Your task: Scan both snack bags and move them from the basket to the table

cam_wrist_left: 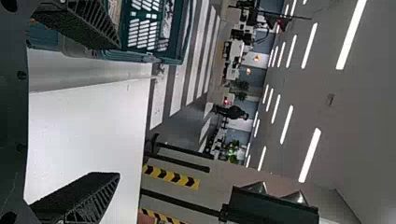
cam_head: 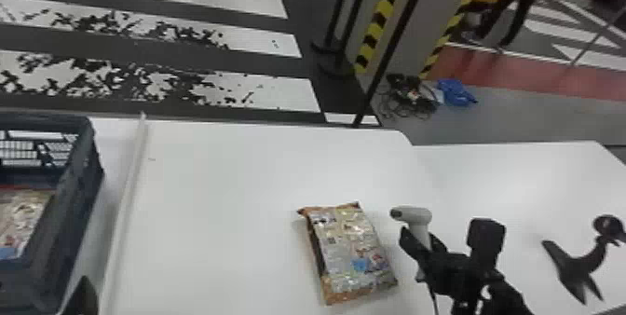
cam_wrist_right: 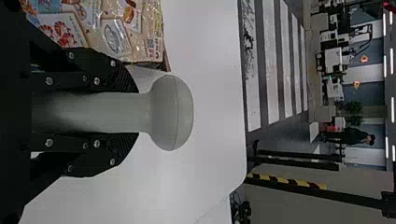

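A white bench (cam_head: pixel 223 174) stretches before the robot, with one snack bag (cam_head: pixel 351 249) lying flat on it, near the middle, its printed face up and its ends orange. The other snack bag (cam_head: pixel 21 221) lies inside a dark blue basket (cam_head: pixel 86 169) on the robot's left, beyond a raised white strip (cam_head: pixel 125 202) that runs along the bench.

The robot's right gripper (cam_head: pixel 421 246) is just to the right of the bag on the bench. Its jaws pinch the handle of a pale grey scanner (cam_head: pixel 417 215) from both sides, and the scanner's head points left, toward that bag. Farther right is a black curved stand (cam_head: pixel 582 263).

The left gripper (cam_head: pixel 84 297) is close to the basket's near right corner. Its jaws are spread wide, with nothing between them.

Behind the bench, broad white stripes (cam_head: pixel 195 83) cross a dark floor, beside a pillar (cam_head: pixel 414 25) with yellow-and-black markings.
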Motion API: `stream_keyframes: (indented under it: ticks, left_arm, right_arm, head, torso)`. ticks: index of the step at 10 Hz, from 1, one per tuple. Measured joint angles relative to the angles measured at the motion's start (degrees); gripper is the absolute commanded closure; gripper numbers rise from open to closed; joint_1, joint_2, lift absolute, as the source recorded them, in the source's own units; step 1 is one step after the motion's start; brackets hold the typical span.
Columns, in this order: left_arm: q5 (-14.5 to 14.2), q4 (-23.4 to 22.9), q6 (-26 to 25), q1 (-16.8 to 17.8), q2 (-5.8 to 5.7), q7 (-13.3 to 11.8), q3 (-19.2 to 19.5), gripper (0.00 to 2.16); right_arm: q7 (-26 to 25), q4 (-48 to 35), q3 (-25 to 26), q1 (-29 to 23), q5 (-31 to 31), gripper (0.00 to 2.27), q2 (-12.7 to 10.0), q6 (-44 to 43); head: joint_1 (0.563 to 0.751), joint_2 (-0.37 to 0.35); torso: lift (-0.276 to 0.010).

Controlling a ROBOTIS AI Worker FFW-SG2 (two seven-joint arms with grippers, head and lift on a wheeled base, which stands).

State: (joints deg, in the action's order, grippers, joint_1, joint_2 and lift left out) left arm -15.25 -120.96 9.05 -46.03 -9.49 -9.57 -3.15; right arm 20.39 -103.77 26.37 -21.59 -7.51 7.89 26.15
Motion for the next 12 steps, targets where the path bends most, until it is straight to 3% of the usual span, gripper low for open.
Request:
stream_keyframes:
  ticks: [3, 6, 7, 9, 12]
  left_arm:
    - [0.3, -0.1, -0.1, -0.2, 0.07, 0.0, 0.0, 0.02]
    - [0.5, 0.0, -0.2, -0.1, 0.38, 0.0, -0.2, 0.02]
    - [0.6, 0.1, -0.3, 0.1, 0.43, 0.0, -0.3, 0.02]
    - [0.7, 0.1, -1.0, 0.2, 0.52, -0.1, -0.4, 0.02]
    - [0.7, 0.0, -1.1, 0.2, 0.56, -0.2, -0.5, 0.02]
  right_arm:
    - [2.2, 7.0, 1.9, 1.6, -0.4, 2.25, 2.8, -3.3]
    - [4.5, 11.9, 2.1, 3.7, -0.2, 2.16, 3.8, -4.2]
    - [4.9, 12.8, 2.0, 4.2, 0.1, 1.77, 4.0, -4.1]
    - [5.7, 13.3, 1.9, 4.2, 0.1, 0.33, 4.1, -4.6]
    - [5.7, 13.3, 2.0, 3.9, 0.2, 0.28, 4.1, -6.5]
  head:
    - [0.695, -0.35]
    - [0.695, -0.35]
    - [0.695, -0.35]
    - [0.695, -0.35]
    - [0.695, -0.35]
  torso:
    - [-0.098]
    - [-0.098]
    - [-0.098]
    - [-0.098]
    - [-0.098]
